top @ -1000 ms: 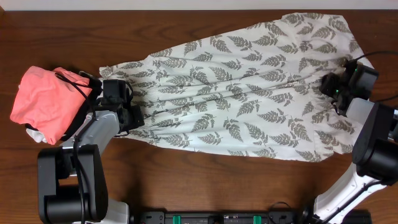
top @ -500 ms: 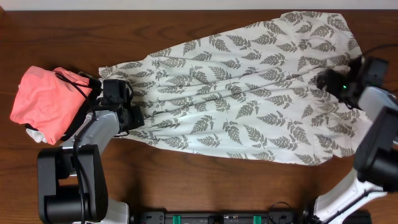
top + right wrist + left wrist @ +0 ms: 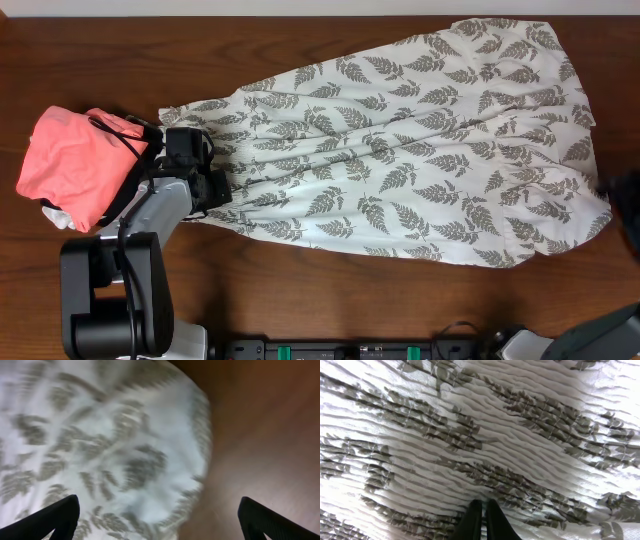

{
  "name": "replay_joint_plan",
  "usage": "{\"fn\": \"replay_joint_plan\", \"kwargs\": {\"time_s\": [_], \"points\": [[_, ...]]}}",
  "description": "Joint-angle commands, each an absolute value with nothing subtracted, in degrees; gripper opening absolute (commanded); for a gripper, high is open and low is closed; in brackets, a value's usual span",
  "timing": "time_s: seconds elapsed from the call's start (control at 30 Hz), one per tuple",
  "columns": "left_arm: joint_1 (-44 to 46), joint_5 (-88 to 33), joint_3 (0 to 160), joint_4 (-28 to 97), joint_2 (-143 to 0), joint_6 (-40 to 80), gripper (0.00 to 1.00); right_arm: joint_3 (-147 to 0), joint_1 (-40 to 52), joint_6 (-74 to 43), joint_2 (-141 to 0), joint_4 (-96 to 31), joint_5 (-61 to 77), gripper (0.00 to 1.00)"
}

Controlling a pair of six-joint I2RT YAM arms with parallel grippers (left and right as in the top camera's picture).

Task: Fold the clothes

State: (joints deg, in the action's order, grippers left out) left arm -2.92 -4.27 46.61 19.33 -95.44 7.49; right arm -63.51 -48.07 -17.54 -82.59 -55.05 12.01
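The clothes, a long white garment printed with grey fern leaves, lie spread flat across the table from the left to the far right corner. My left gripper sits at the garment's narrow left end. In the left wrist view its jaws are pressed together with a sliver of the rippled fabric pinched between them. My right gripper is open wide and hangs over the garment's rounded right edge and bare wood, holding nothing. Overhead, a dark bit of the right gripper shows at the right border and a grey and white part of the arm in the lower right corner.
A salmon-pink folded garment lies at the left with a black cable across it, just beyond the left arm. Brown wooden table surrounds the clothes. The left arm's base and a black rail stand along the front edge.
My right gripper opened, let go of the garment's right end and drew away to the right, almost out of the overhead view. The right hem now lies flat. The left arm has not moved.
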Motion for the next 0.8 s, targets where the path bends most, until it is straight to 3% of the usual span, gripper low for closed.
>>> {"fn": "replay_joint_plan", "kwargs": {"time_s": [0.0,0.23,0.33,0.4,0.47,0.5,0.57,0.77], "points": [[-3.57,-2.31,45.23,20.49,-97.32,7.60,0.08,-56.10,-51.57,-18.26,-82.94,-51.79,17.50,0.99],[-3.57,-2.33,45.23,20.95,-97.30,7.60,0.08,-40.49,-52.71,-18.22,-82.94,-32.67,27.00,0.97],[-3.57,-2.33,45.23,21.17,-97.30,7.60,0.08,-35.62,-52.64,-18.87,-82.94,-25.32,27.42,0.89],[-3.57,-2.33,45.23,21.45,-97.32,7.60,0.08,-33.17,-52.64,-19.44,-82.94,-22.39,27.38,0.77],[-3.57,-2.33,45.23,21.67,-97.30,7.60,0.08,-31.35,-52.64,-19.94,-82.94,-20.34,27.27,0.58],[-3.57,-2.31,45.23,21.78,-97.32,7.57,0.08,-30.65,-52.64,-19.94,-82.94,-19.53,27.27,0.43],[-3.57,-2.33,45.23,21.80,-97.32,7.57,0.08,-29.85,-52.64,-19.92,-82.94,-18.31,27.27,0.01],[-3.57,-2.33,45.23,21.82,-97.30,7.57,0.08,-34.39,-52.14,-21.19,-79.55,-20.91,31.59,0.01]]}}
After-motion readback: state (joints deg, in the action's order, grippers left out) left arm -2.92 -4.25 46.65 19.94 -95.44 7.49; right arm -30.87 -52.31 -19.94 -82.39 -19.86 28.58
